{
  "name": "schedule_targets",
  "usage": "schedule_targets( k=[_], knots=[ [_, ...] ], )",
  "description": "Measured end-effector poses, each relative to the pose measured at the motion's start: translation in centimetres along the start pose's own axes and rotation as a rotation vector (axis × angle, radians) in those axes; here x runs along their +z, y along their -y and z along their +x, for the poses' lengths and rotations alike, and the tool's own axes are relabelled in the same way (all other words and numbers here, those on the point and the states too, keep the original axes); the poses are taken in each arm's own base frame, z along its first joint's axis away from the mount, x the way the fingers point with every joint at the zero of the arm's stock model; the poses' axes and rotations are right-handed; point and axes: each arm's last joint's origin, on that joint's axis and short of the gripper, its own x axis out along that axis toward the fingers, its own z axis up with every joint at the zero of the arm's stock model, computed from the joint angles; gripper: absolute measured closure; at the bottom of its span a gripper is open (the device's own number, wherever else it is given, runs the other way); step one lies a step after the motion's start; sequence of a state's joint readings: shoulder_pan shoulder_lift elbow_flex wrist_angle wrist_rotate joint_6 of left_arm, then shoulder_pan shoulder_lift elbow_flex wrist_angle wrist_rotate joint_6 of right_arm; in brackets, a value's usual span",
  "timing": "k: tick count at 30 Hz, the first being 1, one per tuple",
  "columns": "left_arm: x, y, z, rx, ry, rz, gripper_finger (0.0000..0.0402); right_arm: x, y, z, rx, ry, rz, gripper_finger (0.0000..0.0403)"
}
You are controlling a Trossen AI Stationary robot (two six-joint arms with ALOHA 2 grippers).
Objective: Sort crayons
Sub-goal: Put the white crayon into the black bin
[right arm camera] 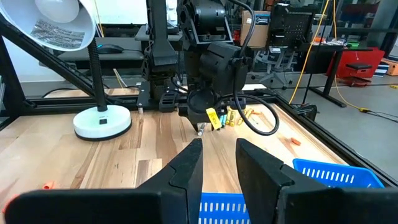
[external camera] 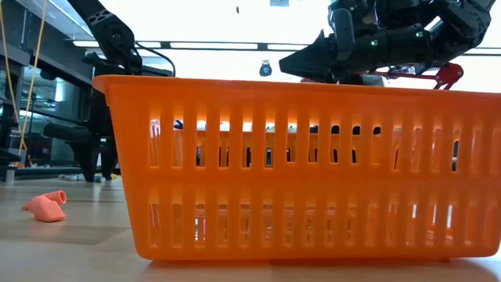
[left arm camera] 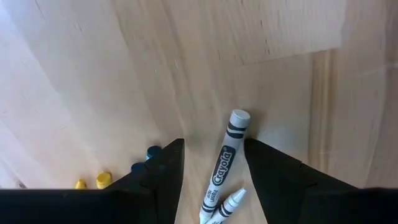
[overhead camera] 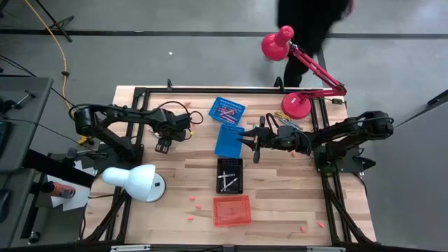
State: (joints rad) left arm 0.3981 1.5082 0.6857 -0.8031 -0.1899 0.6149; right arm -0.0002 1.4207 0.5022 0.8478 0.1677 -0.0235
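High view: left gripper [overhead camera: 164,145] hangs low over the table's left part, fingers [left arm camera: 163,174] parted around two white crayons [left arm camera: 224,165] lying on the wood, not clamping them. Right gripper [overhead camera: 250,140] hovers at the blue basket [overhead camera: 229,140] mid-table, fingers a little apart, holding nothing. More crayons lie in the black basket [overhead camera: 229,175] and the far blue basket [overhead camera: 227,110].

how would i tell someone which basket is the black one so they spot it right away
Start at the white lamp on the table's near left. Move right to the column of baskets down the middle; the black basket sits third from the far end, between a blue basket and the red basket. It is the only dark one, with pale crayons inside.
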Motion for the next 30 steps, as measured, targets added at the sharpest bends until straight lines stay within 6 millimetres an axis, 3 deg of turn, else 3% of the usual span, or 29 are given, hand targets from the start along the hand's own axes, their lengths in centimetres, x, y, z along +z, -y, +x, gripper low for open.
schedule_targets(
  k=[5,12,22,30],
  knots=[
    [0.0,0.0,0.0,-0.004,-0.001,0.010,0.0258,0.0,0.0,0.0,0.000,0.000,-0.001,0.0311],
    [-0.1,0.2,0.1,-0.036,0.007,-0.015,0.0389,0.0,0.0,0.0,0.000,0.000,-0.002,0.0311],
    [0.4,-0.3,-0.6,-0.031,0.027,-0.040,0.0398,0.0,0.0,0.0,0.000,0.000,-0.002,0.0311],
    [2.5,-2.1,-4.0,0.008,0.204,-0.110,0.0401,0.0,0.0,0.0,0.000,-0.005,-0.003,0.0311]
  ],
)
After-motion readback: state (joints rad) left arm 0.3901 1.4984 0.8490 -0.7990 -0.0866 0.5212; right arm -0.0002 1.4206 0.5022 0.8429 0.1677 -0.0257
